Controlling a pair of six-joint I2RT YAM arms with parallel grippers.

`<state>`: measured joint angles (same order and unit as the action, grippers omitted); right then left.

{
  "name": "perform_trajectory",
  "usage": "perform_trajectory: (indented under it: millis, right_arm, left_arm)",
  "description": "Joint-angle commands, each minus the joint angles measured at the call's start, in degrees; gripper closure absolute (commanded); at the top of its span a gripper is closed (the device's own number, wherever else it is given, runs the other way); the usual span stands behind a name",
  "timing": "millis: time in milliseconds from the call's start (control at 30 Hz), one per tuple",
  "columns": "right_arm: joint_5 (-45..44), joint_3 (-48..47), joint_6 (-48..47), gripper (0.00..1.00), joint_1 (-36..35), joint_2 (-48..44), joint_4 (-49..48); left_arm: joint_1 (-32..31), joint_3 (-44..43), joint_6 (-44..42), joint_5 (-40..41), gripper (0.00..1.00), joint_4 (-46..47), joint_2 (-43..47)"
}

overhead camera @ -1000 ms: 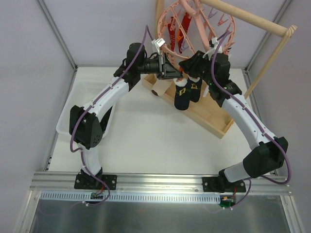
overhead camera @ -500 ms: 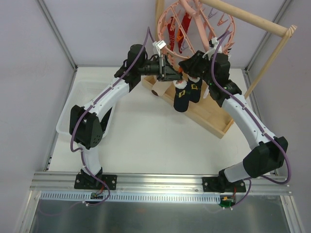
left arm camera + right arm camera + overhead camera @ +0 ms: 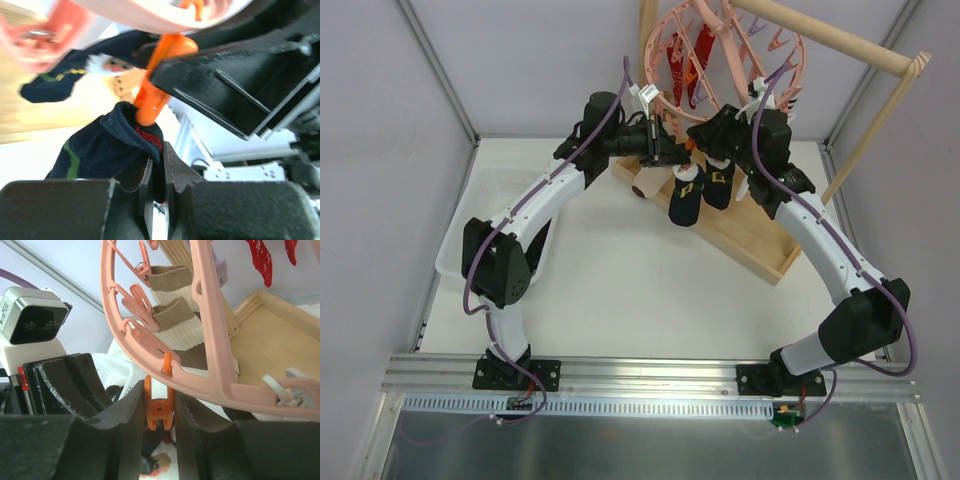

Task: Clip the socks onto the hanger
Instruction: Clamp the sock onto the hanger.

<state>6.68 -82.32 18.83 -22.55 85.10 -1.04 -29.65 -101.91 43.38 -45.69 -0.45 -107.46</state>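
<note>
The pink ring hanger (image 3: 720,50) hangs at the back from a wooden stand. Below it two dark socks (image 3: 683,202) (image 3: 718,186) with yellow marks hang side by side. My left gripper (image 3: 157,161) is shut on the cuff of one dark sock (image 3: 100,147), holding it up against the tip of an orange clip (image 3: 156,82). My right gripper (image 3: 159,390) is shut on that orange clip (image 3: 159,409), which hangs from the hanger's rim (image 3: 200,335), and squeezes its handles. The other dark sock (image 3: 52,82) hangs behind, blurred. In the top view both grippers (image 3: 670,150) (image 3: 708,138) meet under the ring.
Brown-and-white striped socks (image 3: 175,315) and red socks (image 3: 260,255) hang on other clips. The pale wooden tray (image 3: 760,240) and rod (image 3: 840,45) of the stand lie under and right of the hanger. A white basket (image 3: 490,200) stands at the left.
Both grippers and the dark socks have hardly moved under the hanger ring. Both grips are unchanged.
</note>
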Motion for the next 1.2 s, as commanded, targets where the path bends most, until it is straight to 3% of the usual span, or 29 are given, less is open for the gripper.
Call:
perform_trajectory:
  millis: [0,533,1167]
  right_arm:
    - [0.4,-2.1,0.3,0.99,0.0,-0.8,-0.8]
    - [3.6,-1.7,3.2,0.99,0.0,-0.9,-1.0]
    - [-1.1,-0.1,-4.1,0.99,-0.5,-3.4,0.8]
  left_arm:
    - [-0.4,-0.5,-4.6,3.5,1.00,-1.0,4.1]
    - [-1.5,-2.4,-8.2,2.6,1.00,-1.2,3.8]
    - [-1.6,-4.1,-7.0,2.6,1.00,-1.0,4.1]
